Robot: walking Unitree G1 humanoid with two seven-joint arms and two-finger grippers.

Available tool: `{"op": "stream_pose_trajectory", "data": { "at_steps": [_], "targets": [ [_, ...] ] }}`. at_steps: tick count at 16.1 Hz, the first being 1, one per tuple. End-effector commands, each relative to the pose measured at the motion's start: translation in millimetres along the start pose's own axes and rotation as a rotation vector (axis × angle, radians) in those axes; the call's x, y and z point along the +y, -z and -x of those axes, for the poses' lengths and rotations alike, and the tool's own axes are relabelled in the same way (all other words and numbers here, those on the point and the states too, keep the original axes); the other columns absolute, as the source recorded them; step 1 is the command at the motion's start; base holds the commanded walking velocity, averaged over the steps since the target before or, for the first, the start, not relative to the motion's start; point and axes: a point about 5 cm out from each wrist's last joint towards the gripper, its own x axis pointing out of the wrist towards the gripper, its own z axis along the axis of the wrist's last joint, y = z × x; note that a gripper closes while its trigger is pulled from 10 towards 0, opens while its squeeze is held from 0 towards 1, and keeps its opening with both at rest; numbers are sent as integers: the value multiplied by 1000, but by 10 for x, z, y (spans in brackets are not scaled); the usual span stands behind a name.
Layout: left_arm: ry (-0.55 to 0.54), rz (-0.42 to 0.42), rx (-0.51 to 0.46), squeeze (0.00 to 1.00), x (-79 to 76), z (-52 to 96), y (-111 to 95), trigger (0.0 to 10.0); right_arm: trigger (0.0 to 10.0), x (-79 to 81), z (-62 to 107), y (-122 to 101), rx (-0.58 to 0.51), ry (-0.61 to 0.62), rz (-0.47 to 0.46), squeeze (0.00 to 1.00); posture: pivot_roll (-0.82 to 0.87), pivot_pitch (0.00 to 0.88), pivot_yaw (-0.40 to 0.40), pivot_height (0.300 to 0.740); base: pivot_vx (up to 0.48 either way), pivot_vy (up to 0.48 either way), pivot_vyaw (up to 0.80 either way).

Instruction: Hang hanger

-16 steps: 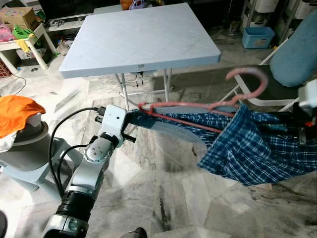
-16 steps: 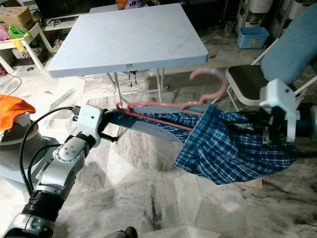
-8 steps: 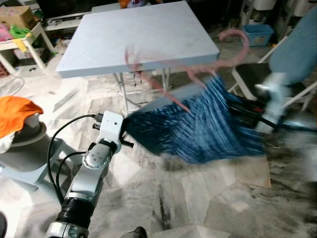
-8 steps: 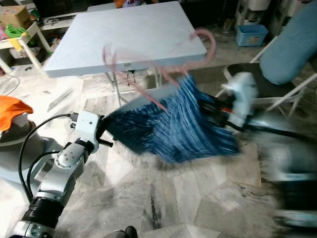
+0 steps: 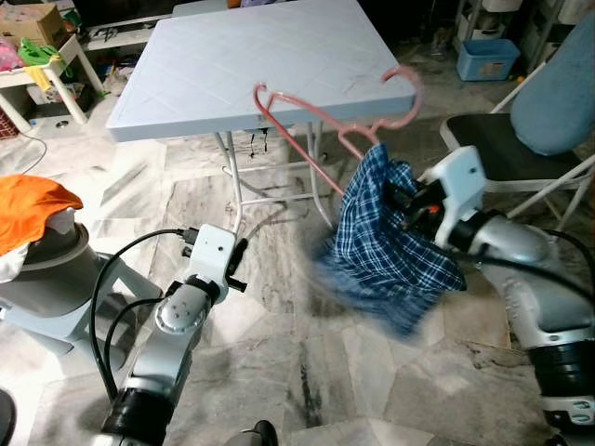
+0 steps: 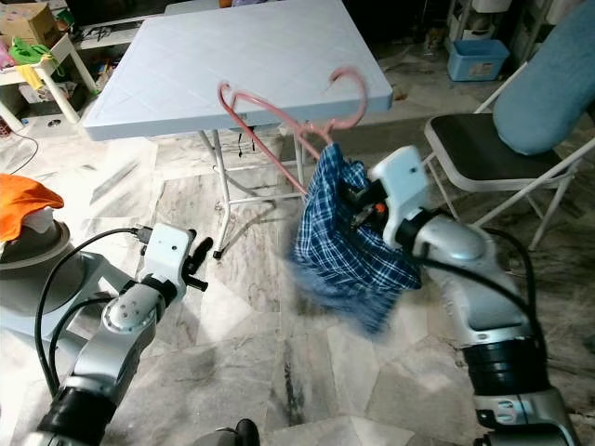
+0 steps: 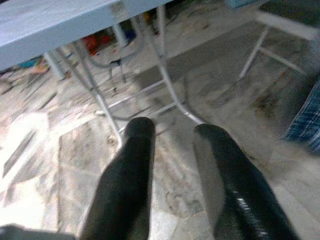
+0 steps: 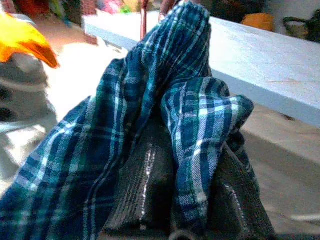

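A pink plastic hanger [image 5: 311,125] is held up in front of the white table's near edge, its hook [image 5: 409,88] pointing right. A blue plaid cloth [image 5: 386,237] hangs bunched from its right end. My right gripper [image 5: 407,200] is shut on that plaid cloth just below the hanger; in the right wrist view the cloth [image 8: 190,115] is pinched between and draped over the black fingers [image 8: 145,185]. My left gripper [image 7: 172,137] is low at the left, open, with nothing between its fingers [image 7: 127,175], apart from the cloth and hanger.
The white folding table [image 5: 214,74] stands straight ahead, its metal legs [image 5: 232,177] under the near edge. A folding chair with a blue cushion [image 5: 548,93] is at the right. A grey stand topped with orange cloth [image 5: 33,200] is at the left. Marble floor lies below.
My right arm swung the hanger and cloth left toward the table. My left gripper let go of the cloth's left end; the cloth, earlier stretched between both arms, now hangs bunched.
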Motion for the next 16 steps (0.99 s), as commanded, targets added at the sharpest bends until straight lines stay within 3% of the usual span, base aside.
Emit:
{"op": "stream_pose_trajectory", "data": {
  "at_steps": [1,2,6,11,16],
  "targets": [
    [73,-35,-55,1000,-61,51,-66,10000,10000,-2,-73,-63,-10,16,168,0,-92,131,86,740,0,0,0],
    [104,-51,-83,1000,-100,72,-99,10000,10000,5,-82,-19,12,2,252,0,-90,131,86,740,0,0,0],
    [274,-157,-86,1000,-149,268,-32,10000,10000,-28,39,160,130,-274,431,0,-83,130,87,740,0,0,0],
    [410,-313,-77,1000,-44,455,21,10000,10000,-246,198,193,235,-530,556,0,-74,121,86,740,0,0,0],
    [448,-195,-146,1000,-19,400,-202,10000,10000,-200,190,172,207,-705,548,0,-68,112,84,740,0,0,0]
  ]
}}
